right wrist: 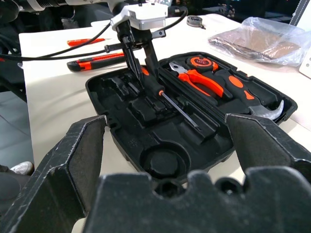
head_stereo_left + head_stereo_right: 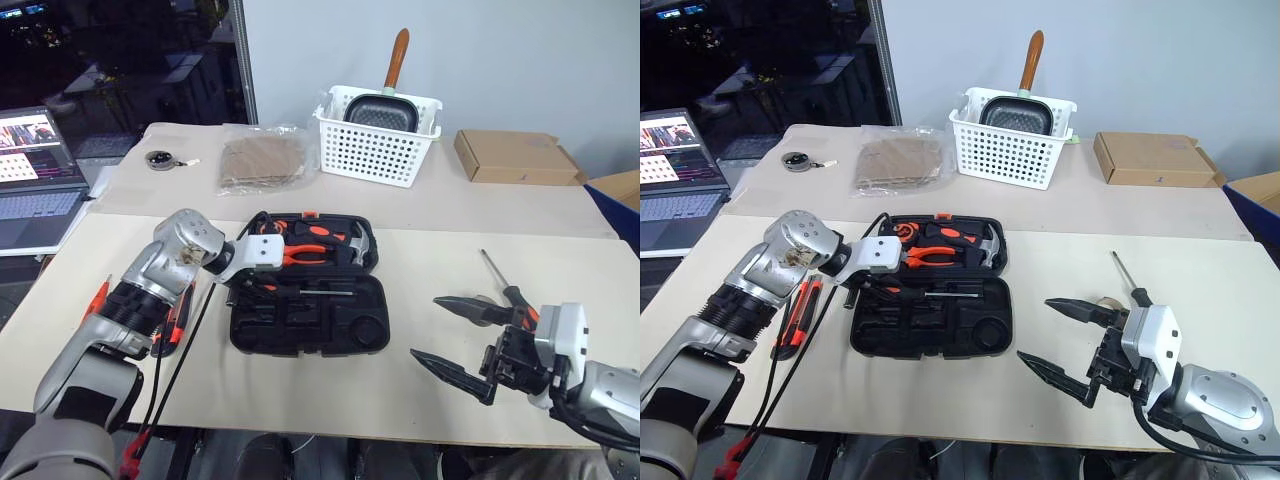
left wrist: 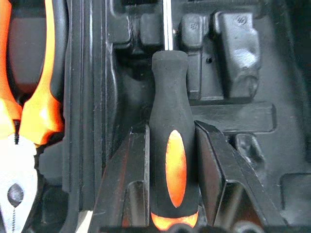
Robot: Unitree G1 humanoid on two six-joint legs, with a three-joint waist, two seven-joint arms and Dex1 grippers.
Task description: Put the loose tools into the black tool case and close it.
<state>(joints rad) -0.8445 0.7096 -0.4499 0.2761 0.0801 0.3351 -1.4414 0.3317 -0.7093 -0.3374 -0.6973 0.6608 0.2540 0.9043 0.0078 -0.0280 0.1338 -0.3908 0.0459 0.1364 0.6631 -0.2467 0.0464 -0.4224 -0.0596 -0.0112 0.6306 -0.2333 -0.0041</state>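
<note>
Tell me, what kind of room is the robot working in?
Probably a lab or office set up for robot tests. A laptop sits beside the big table, and an odd mix of practice things lies on it: an open tool case, a white basket and a cardboard box.

Open black tool case [image 2: 305, 320] on table, black-and-orange screwdriver [image 1: 156, 90] inside, knife [image 2: 797, 312] beside.
</note>
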